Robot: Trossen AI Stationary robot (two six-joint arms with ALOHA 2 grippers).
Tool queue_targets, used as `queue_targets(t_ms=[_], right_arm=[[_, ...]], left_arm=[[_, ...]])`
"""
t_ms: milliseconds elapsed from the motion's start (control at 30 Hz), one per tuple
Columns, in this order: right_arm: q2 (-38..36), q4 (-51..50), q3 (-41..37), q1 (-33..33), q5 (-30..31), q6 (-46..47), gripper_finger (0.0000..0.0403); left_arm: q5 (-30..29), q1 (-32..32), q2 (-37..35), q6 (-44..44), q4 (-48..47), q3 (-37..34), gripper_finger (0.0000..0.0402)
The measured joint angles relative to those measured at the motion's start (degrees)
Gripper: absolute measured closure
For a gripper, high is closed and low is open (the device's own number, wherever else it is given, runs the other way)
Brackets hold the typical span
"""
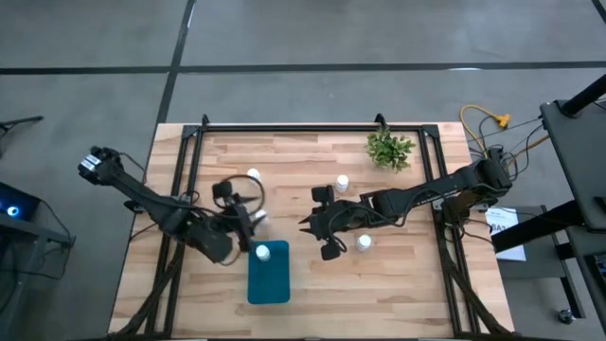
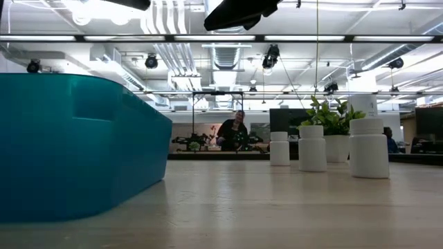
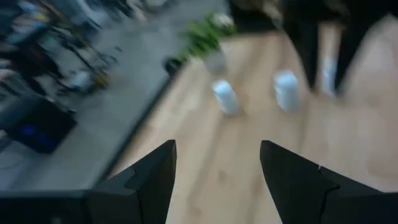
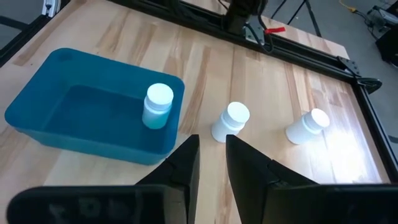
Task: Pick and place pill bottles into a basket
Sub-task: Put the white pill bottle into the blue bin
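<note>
The teal basket (image 1: 268,280) lies near the table's front middle; it also shows in the right wrist view (image 4: 74,124). One white pill bottle (image 4: 157,106) stands upright inside it at a corner. Several other bottles stand on the wood: two left of centre (image 1: 254,175) (image 1: 260,220) and two right of centre (image 1: 342,183) (image 1: 364,242). My left gripper (image 3: 217,168) is open and empty, above the table just beyond the basket (image 1: 252,225). My right gripper (image 4: 212,158) (image 1: 305,225) is slightly open and empty, right of the basket, pointing at it.
A small green plant in a white pot (image 1: 389,149) stands at the table's far right. A dark frame (image 1: 312,128) runs around the table's edges. Bare wood lies in front of and to either side of the basket. A person (image 2: 234,131) is in the room far behind.
</note>
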Motion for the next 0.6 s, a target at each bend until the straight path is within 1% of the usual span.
queue_targets(t_ms=[100,233,333,433,600], right_arm=[[-0.09,-0.10,0.00,-0.04,0.40,0.17,0.0335],[-0.66,-2.45,0.00,-0.14,0.49,2.62,0.0335],[-1.33,-6.17,0.00,-0.34,0.60,4.69,0.0335],[-2.13,-9.01,0.00,-0.50,0.72,6.29,0.0335],[-5.90,-16.51,-1.21,0.12,2.84,10.38,0.0335]], left_arm=[[-4.88,0.00,-3.11,0.93,1.12,-0.85,0.0187],[-8.56,0.02,-5.52,1.44,3.39,-3.44,0.0187],[-8.65,0.02,-7.05,4.68,6.19,-6.11,0.0187],[-8.87,0.02,-9.07,5.13,9.45,-8.23,0.0187],[-10.04,0.02,-12.47,7.30,14.45,-12.00,0.0187]])
